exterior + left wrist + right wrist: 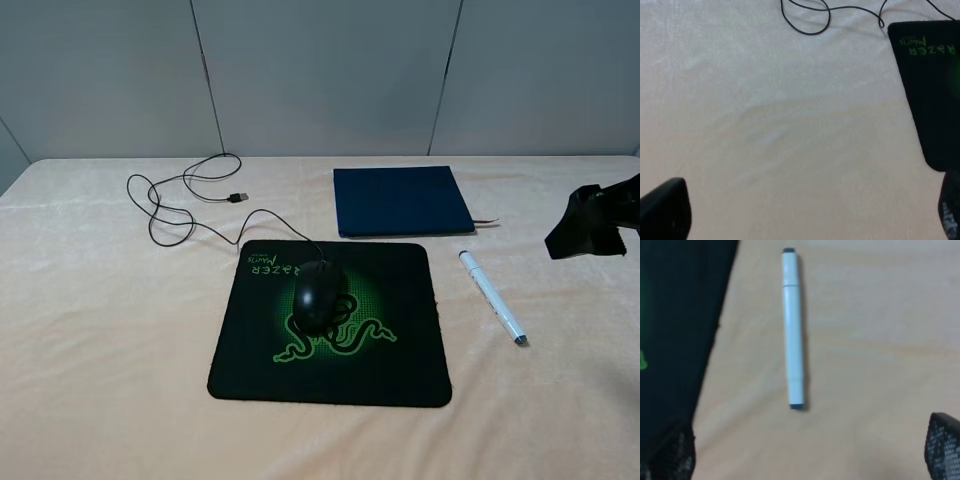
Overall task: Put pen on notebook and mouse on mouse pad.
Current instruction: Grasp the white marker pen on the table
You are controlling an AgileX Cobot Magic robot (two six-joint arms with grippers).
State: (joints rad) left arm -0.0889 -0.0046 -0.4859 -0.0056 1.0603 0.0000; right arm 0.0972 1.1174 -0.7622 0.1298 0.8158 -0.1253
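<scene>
The black mouse (316,297) lies on the black mouse pad (405,360) with its green logo, and its cable (180,205) loops off to the far left. Behind the pad lies the navy notebook (400,200), flat and with nothing on it. The white pen (492,297) rests on the cloth to the right of the pad. My right gripper (588,232) hovers right of the pen; in the right wrist view it is open (807,457) with the pen (791,330) ahead of its fingers (942,447). My left gripper (807,220) is open over bare cloth beside the pad's edge (930,90).
A cream cloth covers the table (110,340). The cable's USB plug (238,198) lies at the back left, and a loop of cable (807,22) shows in the left wrist view. A grey panelled wall (320,70) stands behind the table.
</scene>
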